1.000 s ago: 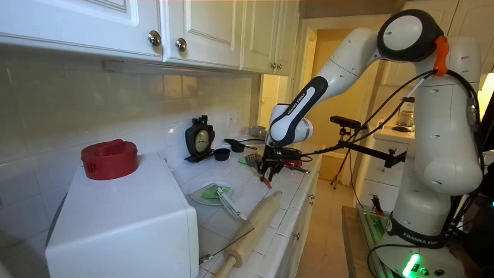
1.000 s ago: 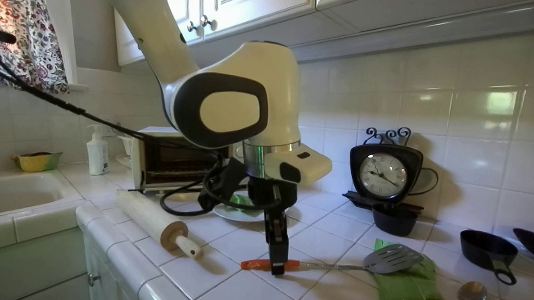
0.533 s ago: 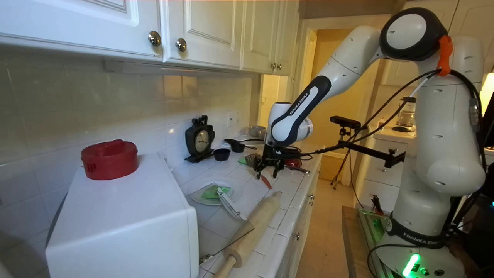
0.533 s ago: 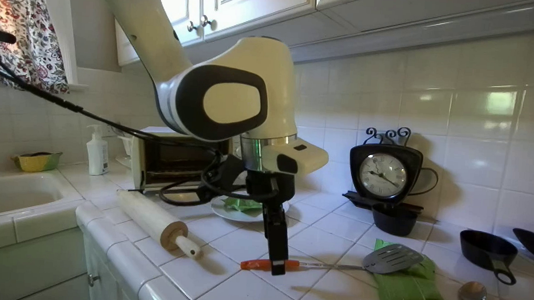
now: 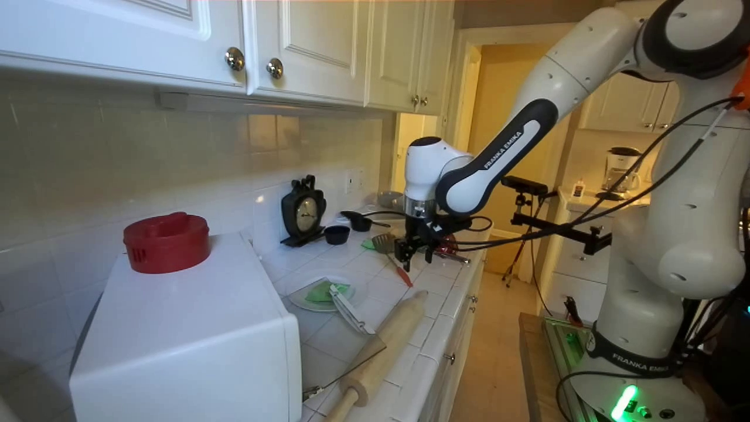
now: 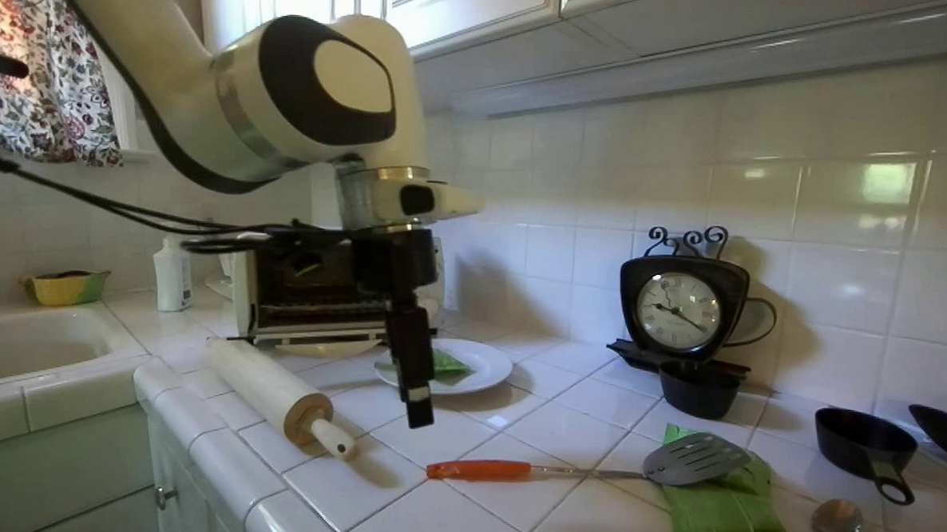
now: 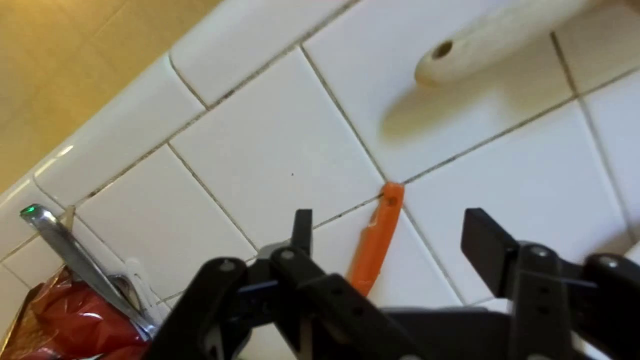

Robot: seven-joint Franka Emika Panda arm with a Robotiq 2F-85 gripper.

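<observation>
My gripper (image 7: pixel 389 231) is open with nothing between its fingertips. It hangs above the white tiled counter in both exterior views (image 5: pixel 418 262) (image 6: pixel 419 411). The nearest thing is a spatula with an orange handle (image 6: pixel 478 469) and a grey slotted blade (image 6: pixel 697 458), lying flat on the tiles. The blade rests on a green packet (image 6: pixel 730 513). In the wrist view the orange handle (image 7: pixel 376 242) shows below and between the fingers, apart from them; the rest of the spatula is hidden by the gripper.
A wooden rolling pin (image 6: pixel 268 385) lies near the counter edge. A white plate (image 6: pixel 491 372) holds a green piece. A toaster oven (image 5: pixel 193 328), a black clock (image 6: pixel 683 307), small black pots (image 6: pixel 698 390), a spoon (image 6: pixel 836 519) and a red packet (image 7: pixel 85 317) stand or lie around. Cabinets (image 5: pixel 316 47) hang above.
My gripper was down around the orange handle; its fingers have spread, and it has risen and moved away from the handle, towards the rolling pin's side. The spatula stays on the counter.
</observation>
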